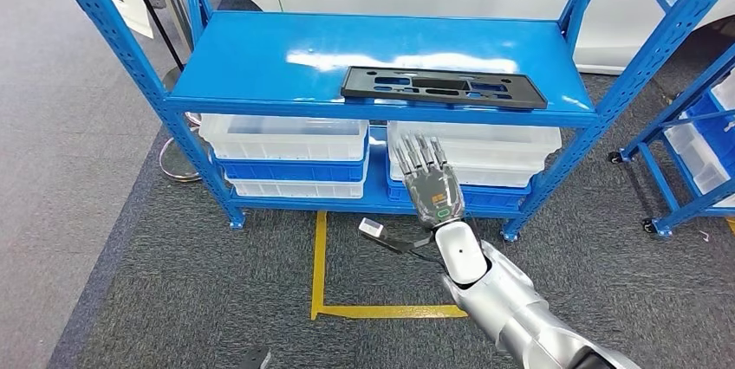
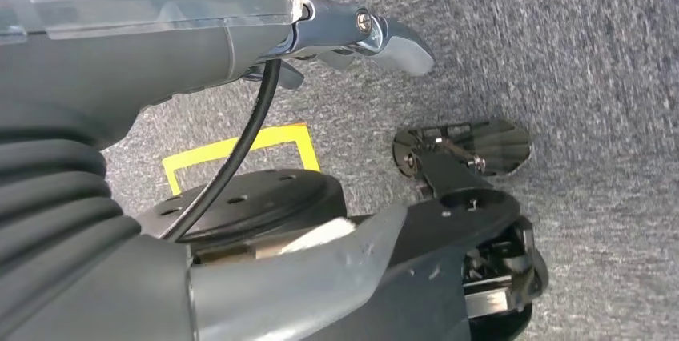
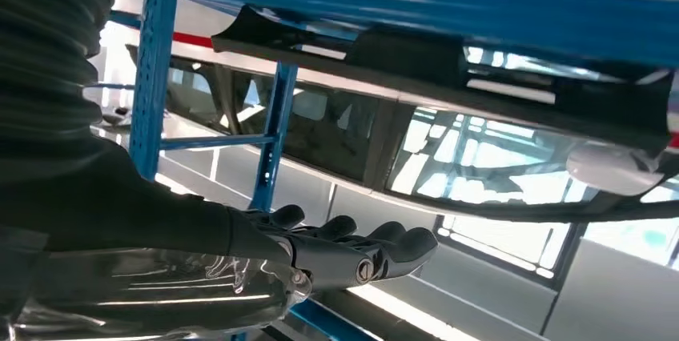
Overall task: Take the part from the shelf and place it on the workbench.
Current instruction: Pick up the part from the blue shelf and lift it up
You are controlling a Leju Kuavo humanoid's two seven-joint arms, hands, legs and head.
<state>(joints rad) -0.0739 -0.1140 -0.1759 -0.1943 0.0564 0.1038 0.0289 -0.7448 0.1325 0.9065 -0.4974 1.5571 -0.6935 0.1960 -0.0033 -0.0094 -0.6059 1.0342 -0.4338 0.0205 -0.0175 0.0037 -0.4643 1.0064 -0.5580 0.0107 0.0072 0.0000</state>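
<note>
On shelf (image 1: 260,57), part (image 1: 443,87) lengthwise along front edge

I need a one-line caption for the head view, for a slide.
Right hand, open, reaches toward the black part lying at the front edge of the blue shelf, white bins below.

Matt black plastic part (image 1: 443,87) on glossy blue painted metal shelf (image 1: 260,61); rough grey carpet floor (image 1: 199,291) below shelf.

part (image 1: 443,87): black | shelf (image 1: 260,57): blue | bins (image 1: 286,137): white, blue | floor tape (image 1: 319,256): yellow | carpet (image 1: 173,282): grey | right hand (image 1: 427,180): grey, silver
</note>
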